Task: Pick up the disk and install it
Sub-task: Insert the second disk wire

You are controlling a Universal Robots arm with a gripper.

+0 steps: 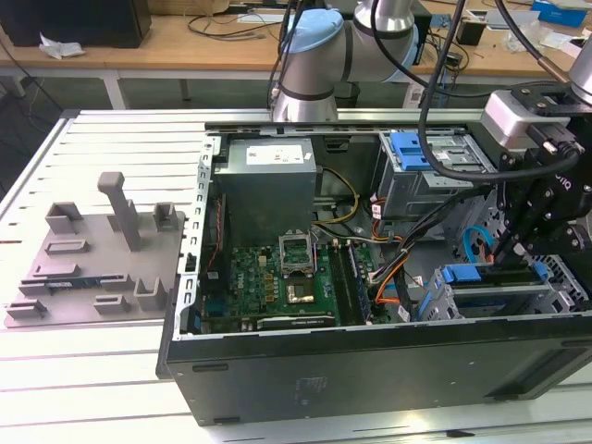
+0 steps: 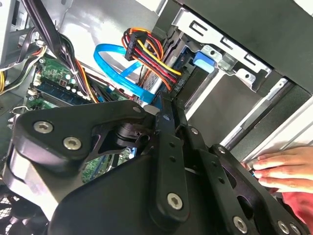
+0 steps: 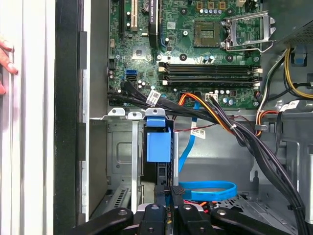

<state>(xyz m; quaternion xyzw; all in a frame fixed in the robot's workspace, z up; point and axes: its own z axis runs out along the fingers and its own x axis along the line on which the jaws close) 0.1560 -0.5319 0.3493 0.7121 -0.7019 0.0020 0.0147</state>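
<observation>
Slatted white tabletop [image 1: 83, 388] all round, and on it an open computer case [image 1: 305, 370] with its motherboard [image 1: 277, 282] laid bare; a grey fixture plate [image 1: 92, 259] with upright posts sits well off toward the exterior view's left. The arm is down inside the case now, at the drive cage [image 1: 504, 296] on the exterior view's right. The gripper [image 3: 168, 196] hangs directly over the disk [image 3: 159, 147], which stands on edge in the cage slot, its blue carrier bracket facing up and the silver body mostly sunk below. The jaws look drawn in close on the disk's end, yet whether they actually pinch it I cannot tell. A hand [image 2: 281, 169] rests on the tabletop beside the case, fingertips only. That drive looks stiff and fairly dense, smooth metal sides, likely sensitive to knocks; the plastic bracket edges seem the safest place to take it. Blue ribbon cable [image 3: 205, 190] loops just beside the slot.
</observation>
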